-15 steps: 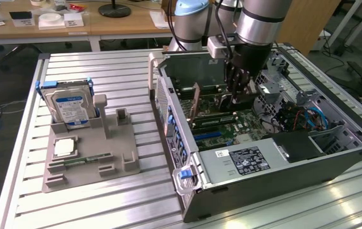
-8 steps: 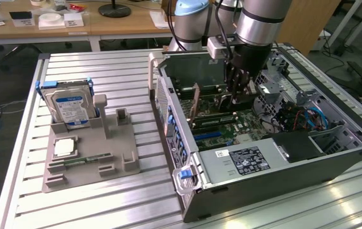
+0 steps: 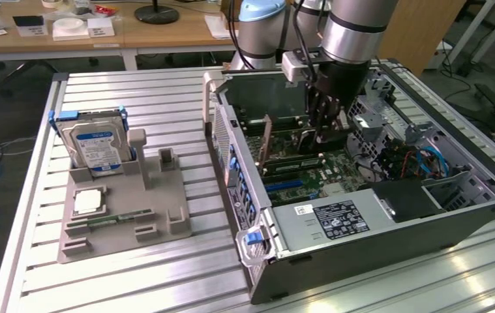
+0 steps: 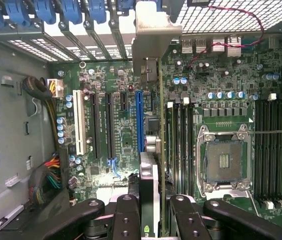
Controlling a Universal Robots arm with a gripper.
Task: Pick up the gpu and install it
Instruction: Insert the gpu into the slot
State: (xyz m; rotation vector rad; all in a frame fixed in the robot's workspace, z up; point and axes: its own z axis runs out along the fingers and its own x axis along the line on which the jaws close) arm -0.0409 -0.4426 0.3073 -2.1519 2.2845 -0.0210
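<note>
Wrist view shows the gripper [image 4: 153,212] closed on the gpu [image 4: 150,165], carried edge-on over the motherboard [image 4: 126,135] inside the case [image 3: 387,254], not yet seated.

In the exterior view the arm [image 3: 351,26] ran out past the top edge, and the fingers [image 3: 324,134] sank behind the gpu [image 3: 265,145], so their tips were hidden. The computer case [image 3: 456,222] hid its own far floor, and its near corner was in view just above the bottom edge. In the wrist view the gpu [image 4: 149,175] showed edge-on only, its lower end cut off. The print on the hard drive [image 3: 96,147] label was too small to read.
</note>
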